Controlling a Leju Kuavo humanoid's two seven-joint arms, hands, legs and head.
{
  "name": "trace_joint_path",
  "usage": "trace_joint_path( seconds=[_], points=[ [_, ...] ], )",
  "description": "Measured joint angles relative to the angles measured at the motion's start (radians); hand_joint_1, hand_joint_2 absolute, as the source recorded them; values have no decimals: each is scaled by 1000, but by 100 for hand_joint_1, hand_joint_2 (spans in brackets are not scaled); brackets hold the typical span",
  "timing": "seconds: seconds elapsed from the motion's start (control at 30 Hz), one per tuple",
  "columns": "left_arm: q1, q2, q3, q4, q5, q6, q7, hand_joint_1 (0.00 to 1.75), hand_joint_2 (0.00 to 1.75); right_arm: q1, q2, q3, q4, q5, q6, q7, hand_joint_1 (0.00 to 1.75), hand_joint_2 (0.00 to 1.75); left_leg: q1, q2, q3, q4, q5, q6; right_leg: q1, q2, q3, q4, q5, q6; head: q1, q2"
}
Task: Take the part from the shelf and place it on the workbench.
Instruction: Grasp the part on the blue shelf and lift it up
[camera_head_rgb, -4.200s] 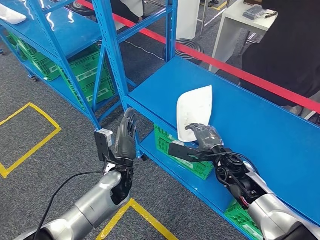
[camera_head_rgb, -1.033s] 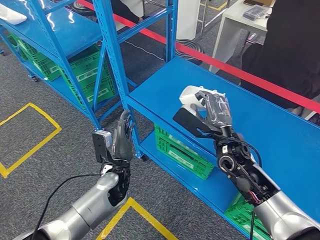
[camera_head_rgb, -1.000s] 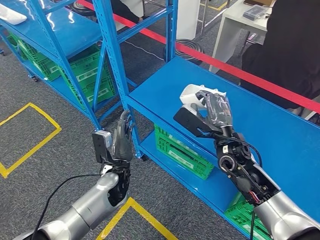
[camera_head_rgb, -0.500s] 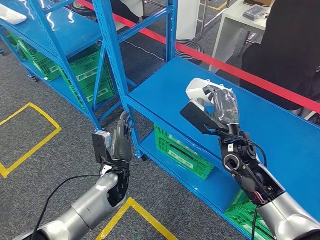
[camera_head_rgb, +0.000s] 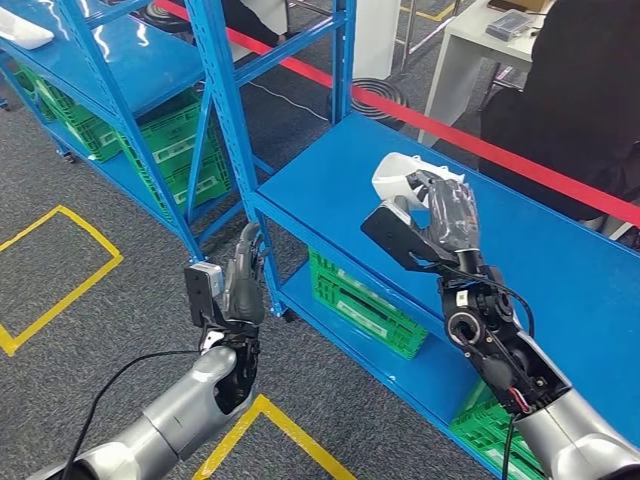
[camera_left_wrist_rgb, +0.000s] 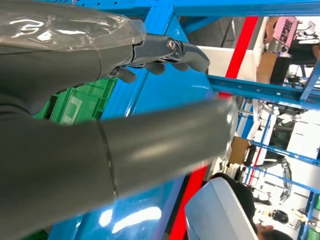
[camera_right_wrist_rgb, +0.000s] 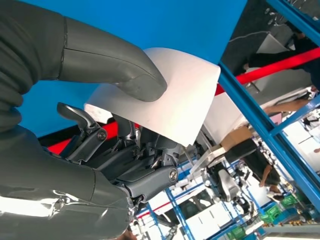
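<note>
Gripping white part (camera_head_rgb: 394, 176), right robot hand (camera_head_rgb: 445, 215) above blue shelf (camera_head_rgb: 528, 260) edge

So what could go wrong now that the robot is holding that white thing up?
The right hand grips the white part near one edge, thumb on top and fingers beneath, so most of it sticks out free; it might tip or slip out. It hangs above the blue shelf, close to the blue upright post, and could bump that when carried away.
</note>
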Motion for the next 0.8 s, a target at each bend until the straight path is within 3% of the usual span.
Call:
trace_joint_path(
  seconds=[0.8],
  points=[
    [26,4,3,-33,-13,26,-1,0,175,11,-17,-9,-166,93,32,54,175,175,0,0,0,0,0,0,0,0,0,0,0,0,0,0]
  ],
)
